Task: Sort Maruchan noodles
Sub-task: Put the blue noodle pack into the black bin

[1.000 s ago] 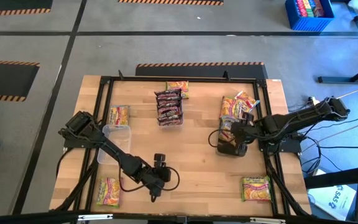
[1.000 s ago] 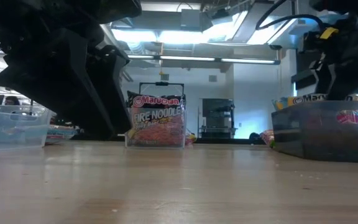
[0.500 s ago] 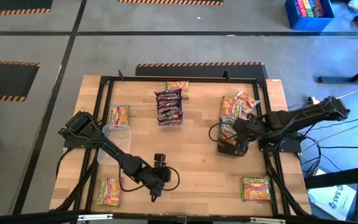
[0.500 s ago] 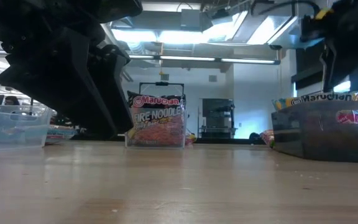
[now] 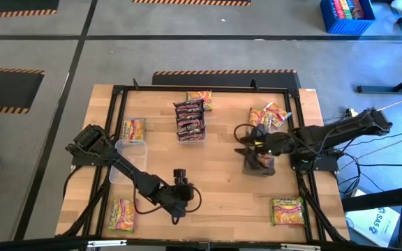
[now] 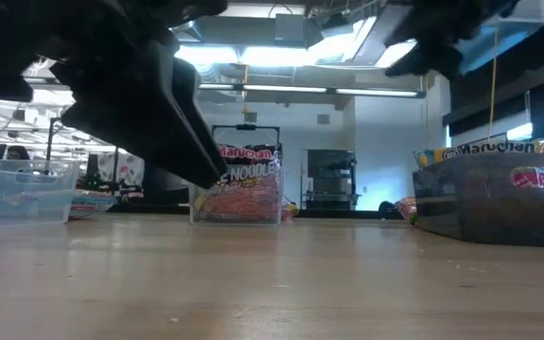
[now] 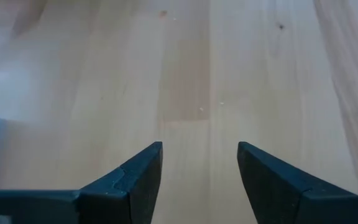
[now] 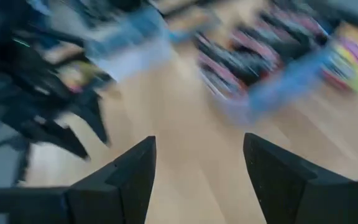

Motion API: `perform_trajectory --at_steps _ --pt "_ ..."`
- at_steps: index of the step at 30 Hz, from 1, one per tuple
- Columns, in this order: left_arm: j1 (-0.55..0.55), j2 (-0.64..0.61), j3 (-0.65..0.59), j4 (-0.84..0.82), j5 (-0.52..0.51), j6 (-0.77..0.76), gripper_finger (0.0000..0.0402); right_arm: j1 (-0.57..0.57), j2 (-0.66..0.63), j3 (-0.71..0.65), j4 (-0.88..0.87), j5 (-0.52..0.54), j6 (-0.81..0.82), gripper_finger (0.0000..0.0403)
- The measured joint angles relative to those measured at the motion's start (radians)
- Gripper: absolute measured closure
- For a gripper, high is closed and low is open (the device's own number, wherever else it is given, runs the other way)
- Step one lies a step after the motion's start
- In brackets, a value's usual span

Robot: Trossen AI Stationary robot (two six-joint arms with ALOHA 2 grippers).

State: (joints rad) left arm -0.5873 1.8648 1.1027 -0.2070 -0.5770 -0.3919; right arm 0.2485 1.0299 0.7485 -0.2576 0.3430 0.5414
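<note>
Maruchan packets lie flat about the table: yellow-pink ones at the left edge [image 5: 132, 129] and far edge [image 5: 199, 97], yellow-green ones at the near left corner [image 5: 121, 215] and near right corner [image 5: 287, 210]. Dark maroon packets stand in a clear bin [image 5: 190, 120], seen from the front in the low view [image 6: 244, 184]. More packets fill the right-hand bin [image 5: 258, 165]. My left gripper [image 5: 176, 209] hangs open over bare wood near the near edge [image 7: 199, 155]. My right gripper [image 5: 242, 141] is open, raised beside the right-hand bin, pointing toward the table's left.
A clear bin [image 5: 131, 155] with nothing showing in it sits at the left beside my left arm. Loose packets [image 5: 272, 115] lie beyond the right-hand bin. A black frame rail [image 5: 208, 88] borders the table. Bare wood lies between the two grippers.
My right gripper has risen from over the right-hand bin and swung toward the table's left, turning as it went; its wrist view is blurred by the motion. My left gripper has tipped slightly in place.
</note>
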Motion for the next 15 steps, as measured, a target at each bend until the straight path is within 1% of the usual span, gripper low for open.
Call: perform_trajectory --at_steps 4,7,9,12,15 --pt "0.004 0.000 0.000 0.020 0.010 -0.017 0.0168 0.047 0.080 -0.080 0.340 -0.030 -0.125 0.0178" --pt "0.022 0.000 0.000 0.034 0.012 -0.015 0.0149 0.100 0.179 -0.117 0.597 -0.049 -0.160 0.0178" --pt "0.030 -0.005 0.000 0.021 0.016 -0.005 0.0144 0.144 0.253 -0.116 0.713 -0.056 -0.210 0.0178" --pt "0.030 -0.062 0.022 -0.109 0.027 -0.042 0.0145 0.200 0.345 -0.099 0.772 -0.066 -0.271 0.0178" --pt "0.031 -0.161 0.051 -0.329 0.009 -0.173 0.0148 0.232 0.402 -0.076 0.781 -0.066 -0.286 0.0178"
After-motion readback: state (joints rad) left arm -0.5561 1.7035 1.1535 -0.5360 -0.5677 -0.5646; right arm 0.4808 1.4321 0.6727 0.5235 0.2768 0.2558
